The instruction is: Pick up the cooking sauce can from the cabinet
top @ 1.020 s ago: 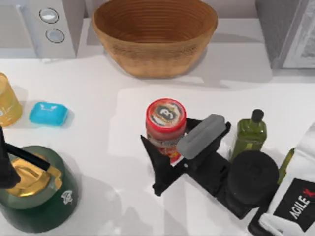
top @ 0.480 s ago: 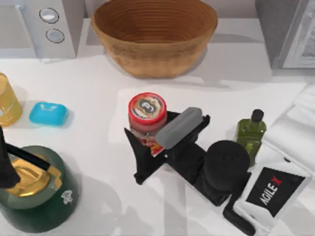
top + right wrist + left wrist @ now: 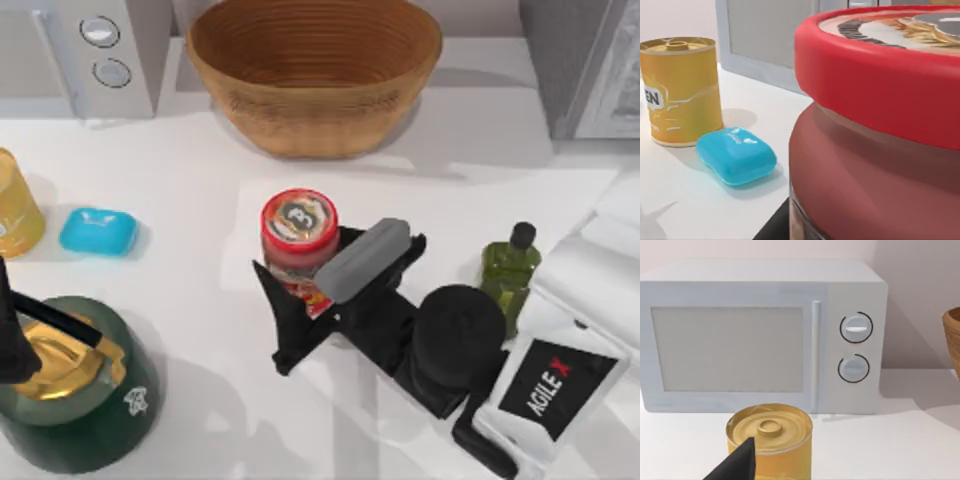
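On the white desk, just in front of the basket, the right hand is gripping the sauce can, clamped on its sides. I judge the grasp complete; next comes a steady lift. The left hand is waiting near the yellow tin; its state I cannot tell.

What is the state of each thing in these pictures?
Sauce can: upright, lid on, between the jaws of the right gripper.
Yellow tin: upright, closed, standing free.
Oil bottle: upright, capped.
Blue soap: lying flat on the table.
Basket: upright, nothing seen inside.
Microwave: door closed.
Left gripper: parked in front of the yellow tin.
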